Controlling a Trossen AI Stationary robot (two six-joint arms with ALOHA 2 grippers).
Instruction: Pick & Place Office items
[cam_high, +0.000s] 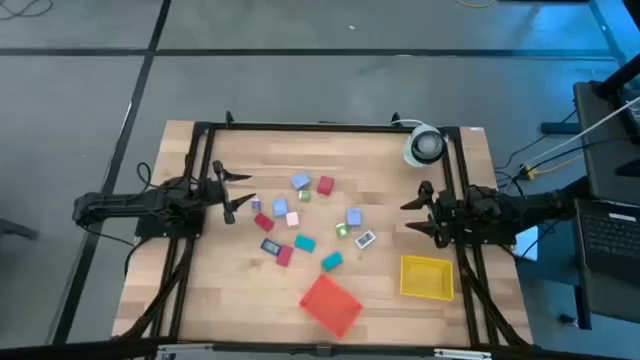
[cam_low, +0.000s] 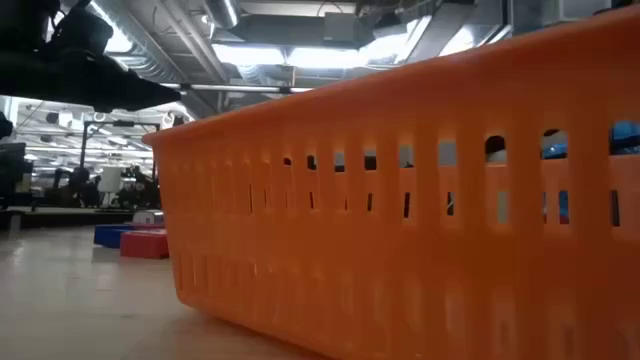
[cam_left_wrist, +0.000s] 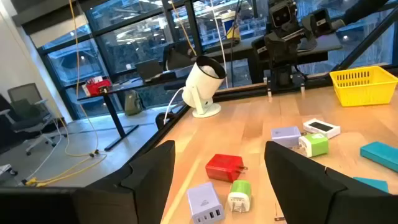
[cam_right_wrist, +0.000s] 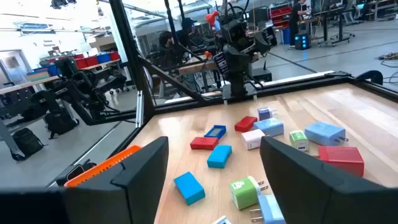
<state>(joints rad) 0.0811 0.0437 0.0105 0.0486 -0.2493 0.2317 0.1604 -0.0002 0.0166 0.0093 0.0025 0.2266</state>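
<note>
My left gripper (cam_high: 237, 192) hangs at the left edge of the table with its fingers (cam_left_wrist: 149, 171) spread wide and nothing between them. My right gripper (cam_high: 412, 213) mirrors it at the right edge, jaws also apart and empty. Nothing is picked up yet, so I judge the step in hand to be the first reach.

The office items (cam_high: 305, 215) lie scattered on the wood between my two hands, well ahead of each. Nearest my left fingertips, straight out in front, sit a red charger (cam_left_wrist: 224, 167), a green plug (cam_left_wrist: 239, 193) just beside it, and a pale lilac block (cam_left_wrist: 204, 203) closest of all. Ahead of my right hand are a green plug (cam_right_wrist: 245, 191), a blue block (cam_right_wrist: 189, 186) and a teal block (cam_right_wrist: 219, 155), the last apart from the others.

The yellow tray (cam_high: 426, 277) sits just beside and behind my right hand, toward the near edge; the orange tray (cam_high: 331, 304) lies farther off, between the arms at the front.

To do this well, I would choose a piece standing clear of its neighbours, such as the teal block, and come down with the jaws straddling its narrow sides. The red charger and green plug sit close together, so a finger could nudge one while closing on the other. I would lower until the tips nearly reach the wood before closing, since these pieces are low and could squirt out.
</note>
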